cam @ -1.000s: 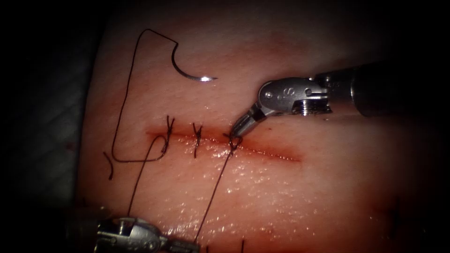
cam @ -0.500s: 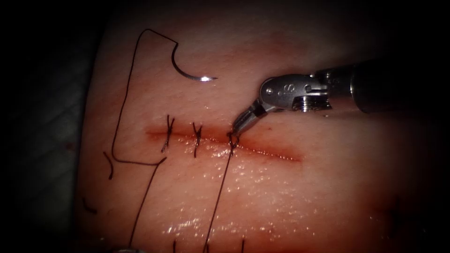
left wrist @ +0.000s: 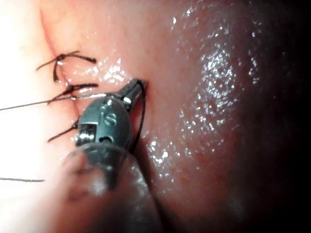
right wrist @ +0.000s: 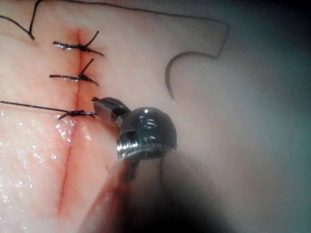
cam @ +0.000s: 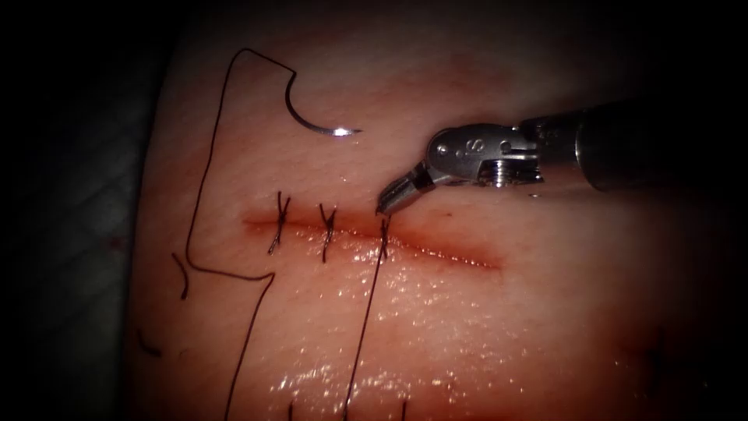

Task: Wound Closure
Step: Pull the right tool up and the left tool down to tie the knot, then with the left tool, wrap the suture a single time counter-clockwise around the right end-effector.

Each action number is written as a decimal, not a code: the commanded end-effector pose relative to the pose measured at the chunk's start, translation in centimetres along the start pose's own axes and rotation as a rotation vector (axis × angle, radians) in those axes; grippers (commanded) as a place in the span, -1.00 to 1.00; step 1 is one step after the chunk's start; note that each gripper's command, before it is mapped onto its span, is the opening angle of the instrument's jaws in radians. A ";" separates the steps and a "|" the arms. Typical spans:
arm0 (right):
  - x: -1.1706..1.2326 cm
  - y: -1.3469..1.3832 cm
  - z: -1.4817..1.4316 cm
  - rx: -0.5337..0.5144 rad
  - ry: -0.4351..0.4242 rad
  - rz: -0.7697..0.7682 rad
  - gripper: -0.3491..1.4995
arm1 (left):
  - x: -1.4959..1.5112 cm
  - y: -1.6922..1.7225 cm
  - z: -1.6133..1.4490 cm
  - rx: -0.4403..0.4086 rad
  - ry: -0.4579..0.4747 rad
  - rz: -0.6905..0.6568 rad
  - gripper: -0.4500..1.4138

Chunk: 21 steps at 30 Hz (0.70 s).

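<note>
Steel jaws of the right tool (cam: 383,204) are pressed together and pinch nothing; the tip hovers just above the third knot (cam: 383,231) on the cut (cam: 436,253). From this knot the thread (cam: 362,327) runs straight down, away from the tip. Far to the upper left of the tip the needle (cam: 312,118) lies free on the tissue (cam: 506,327), not in it. The left tool (left wrist: 137,87) appears with its jaws closed, seemingly on thread.
</note>
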 end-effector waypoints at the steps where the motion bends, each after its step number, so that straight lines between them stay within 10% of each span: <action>1: -0.02 0.04 0.07 -0.011 0.000 -0.007 -1.00 | -0.04 0.00 0.11 -0.026 0.010 0.012 -1.00; 14: -0.03 0.06 0.01 -0.149 -0.020 -0.021 -1.00 | -0.11 0.14 0.51 -0.182 -0.014 0.067 -1.00; 21: 0.02 -0.13 0.05 -0.171 0.023 -0.058 -1.00 | 0.05 0.04 0.33 -0.133 -0.037 0.075 -1.00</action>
